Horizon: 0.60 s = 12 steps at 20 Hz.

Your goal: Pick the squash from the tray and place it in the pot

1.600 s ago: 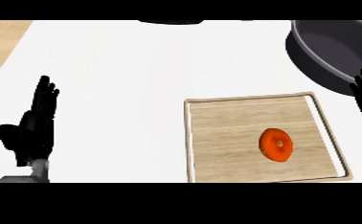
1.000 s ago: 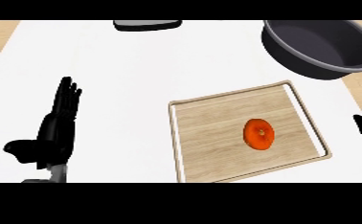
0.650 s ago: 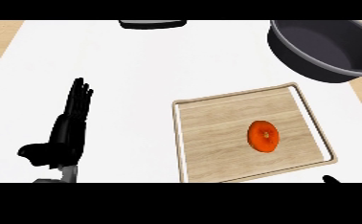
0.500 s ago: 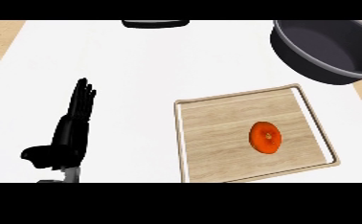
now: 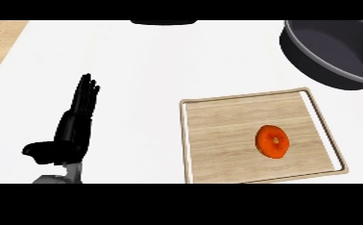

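An orange squash lies on the wooden tray, right of the tray's middle. The dark grey pot stands at the upper right, cut off by the view's edge, just beyond the tray's far right corner. My left hand rests open at the lower left with its fingers straight and pointing away, well left of the tray and touching nothing. My right hand does not show anywhere in the head view.
A dark object sits at the far edge of the white counter, top centre. A strip of wood-coloured surface shows at the upper left corner.
The view has shifted, so the tray and pot now sit a little further right. My left hand stays open in the same pose. The squash has not moved on the tray.
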Tool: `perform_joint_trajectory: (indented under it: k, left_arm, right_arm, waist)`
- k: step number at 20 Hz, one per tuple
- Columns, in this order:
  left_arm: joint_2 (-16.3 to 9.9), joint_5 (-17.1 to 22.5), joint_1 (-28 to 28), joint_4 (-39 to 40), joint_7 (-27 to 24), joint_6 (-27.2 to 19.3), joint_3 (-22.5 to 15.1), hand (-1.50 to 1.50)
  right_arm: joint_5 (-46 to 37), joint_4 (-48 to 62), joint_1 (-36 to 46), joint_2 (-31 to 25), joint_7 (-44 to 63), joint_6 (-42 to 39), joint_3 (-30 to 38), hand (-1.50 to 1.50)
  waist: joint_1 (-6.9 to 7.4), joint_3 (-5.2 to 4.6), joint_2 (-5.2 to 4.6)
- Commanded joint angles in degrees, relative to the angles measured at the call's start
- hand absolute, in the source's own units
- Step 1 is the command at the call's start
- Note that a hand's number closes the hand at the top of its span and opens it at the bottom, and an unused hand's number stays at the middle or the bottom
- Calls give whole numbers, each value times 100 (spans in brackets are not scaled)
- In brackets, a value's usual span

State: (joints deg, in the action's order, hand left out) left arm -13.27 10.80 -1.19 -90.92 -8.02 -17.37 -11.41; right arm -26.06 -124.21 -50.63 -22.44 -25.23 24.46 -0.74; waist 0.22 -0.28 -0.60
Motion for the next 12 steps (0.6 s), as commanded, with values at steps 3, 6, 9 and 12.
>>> perform_joint_trajectory:
  k: [3,6,9,12]
  left_arm:
    - [189,-125,-59,14,-48,-7,-184,0]
    - [54,-85,-19,-64,30,58,-21,0]
    - [217,-200,92,-35,6,-7,-129,0]
    - [279,-236,19,219,-185,36,-43,0]
  right_arm:
    - [-1905,-668,221,172,2241,-531,-870,-150]
    - [-2579,-296,1146,568,3020,-919,-1511,-150]
    - [-2936,-385,1819,758,3889,-1609,-1735,-150]
    - [-3174,169,2252,897,4316,-1905,-1604,-150]
  waist:
    - [106,6,-4]
    - [131,18,21]
    - [62,21,40]
    - [25,23,42]
